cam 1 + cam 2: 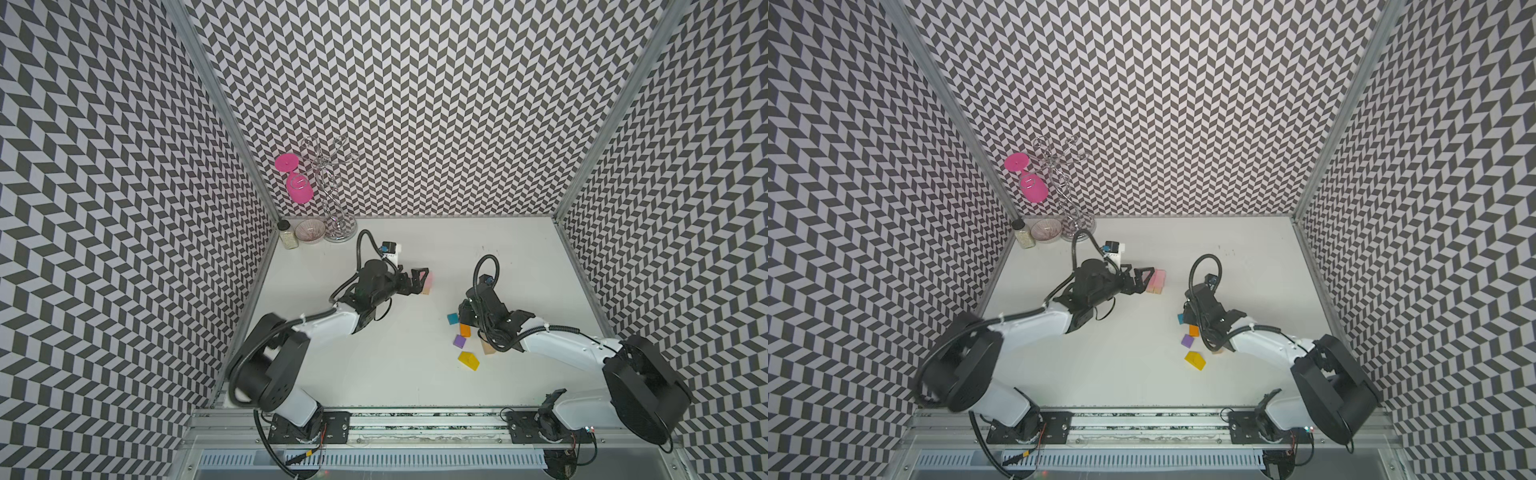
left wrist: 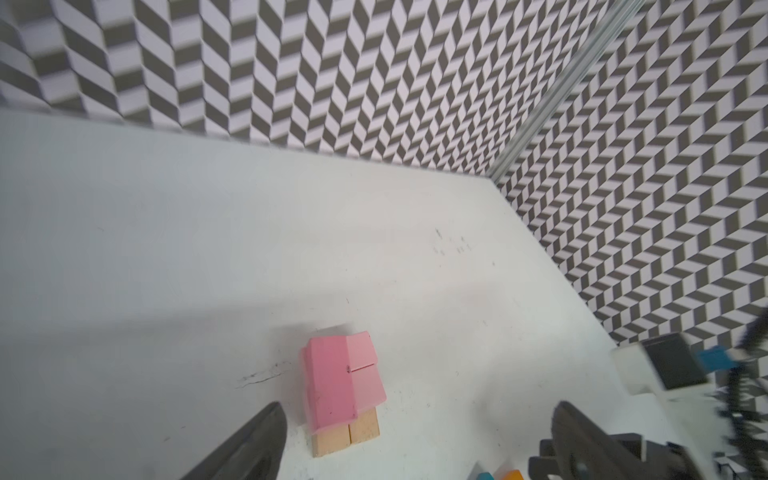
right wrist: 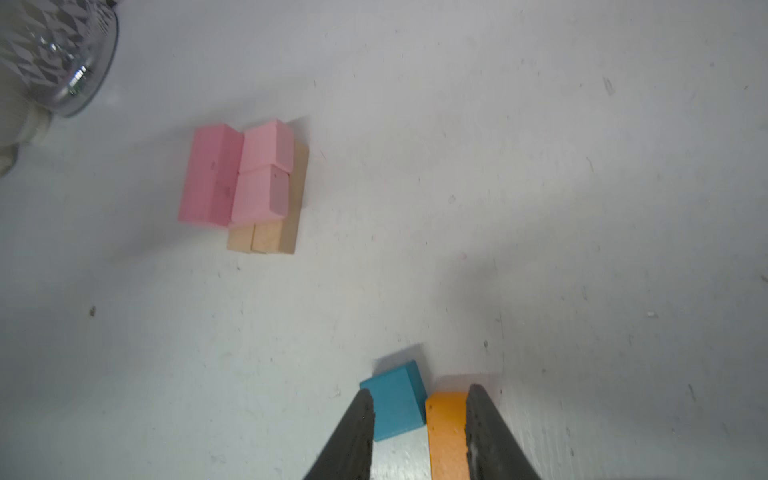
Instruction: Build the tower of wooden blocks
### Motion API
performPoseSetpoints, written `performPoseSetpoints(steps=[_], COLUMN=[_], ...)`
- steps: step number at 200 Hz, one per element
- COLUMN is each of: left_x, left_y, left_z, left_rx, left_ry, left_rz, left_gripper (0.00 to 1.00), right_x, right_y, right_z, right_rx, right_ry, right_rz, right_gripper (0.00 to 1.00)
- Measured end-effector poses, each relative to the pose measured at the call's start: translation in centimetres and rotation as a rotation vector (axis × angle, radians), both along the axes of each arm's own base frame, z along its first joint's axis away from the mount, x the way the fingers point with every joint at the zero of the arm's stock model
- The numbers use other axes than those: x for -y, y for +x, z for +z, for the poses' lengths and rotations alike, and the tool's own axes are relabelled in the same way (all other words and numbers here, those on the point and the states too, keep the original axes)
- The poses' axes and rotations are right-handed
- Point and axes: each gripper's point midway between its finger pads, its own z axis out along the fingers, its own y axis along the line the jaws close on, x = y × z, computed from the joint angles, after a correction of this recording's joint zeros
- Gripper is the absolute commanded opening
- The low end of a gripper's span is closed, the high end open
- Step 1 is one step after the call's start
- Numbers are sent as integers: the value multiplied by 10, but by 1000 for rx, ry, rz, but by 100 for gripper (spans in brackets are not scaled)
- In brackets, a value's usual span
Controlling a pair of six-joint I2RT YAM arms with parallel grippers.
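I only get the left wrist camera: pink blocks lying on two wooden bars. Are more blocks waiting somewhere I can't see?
Observer: Yes. In both top views a yellow roof-shaped block lies on the table, well apart from the pink stack.
Operator: And what is the other hand doing?
Observer: In the right wrist view the right hand has its fingers apart around an orange slab, with a teal cube just beside it.
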Motion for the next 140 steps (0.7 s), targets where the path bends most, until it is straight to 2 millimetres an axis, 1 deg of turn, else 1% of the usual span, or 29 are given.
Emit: performPoseSetpoints(steps=[6, 17, 25, 32, 46, 69, 77, 86, 102, 140], left_x=[-13, -37, -55, -69, -97, -143, -156, -169, -179, -185], left_y=[-9, -24, -33, -38, -44, -43, -41, -39, -39, -40], left_z=[12, 25, 27, 24, 8, -33, -42, -46, -48, -54], left_rx=[38, 95, 128, 143, 150, 84, 64, 50, 43, 38], left_ry=[-13, -25, -23, -17, 28, 148, 182, 208, 221, 231], left_rz=[36, 102, 157, 204, 312, 485, 537, 590, 639, 662], left_gripper=[100, 100, 100, 100, 100, 100, 100, 100, 100, 100], right_x=[-1, -1, 0, 2, 8, 14, 15, 16, 17, 14], right_y=[-5, -14, -20, -23, -27, -29, -29, -29, -30, -29], right_z=[-3, -10, -14, -17, -22, -26, -27, -29, -35, -36], right_rx=[-9, -24, -35, -43, -56, -61, -61, -65, -79, -71], right_ry=[-10, -29, -42, -52, -74, -96, -102, -111, -130, -139], right_rz=[11, 22, 29, 31, 19, 5, 2, -1, 0, 7], right_gripper=[37, 37, 37, 37, 37, 37, 37, 37, 37, 39])
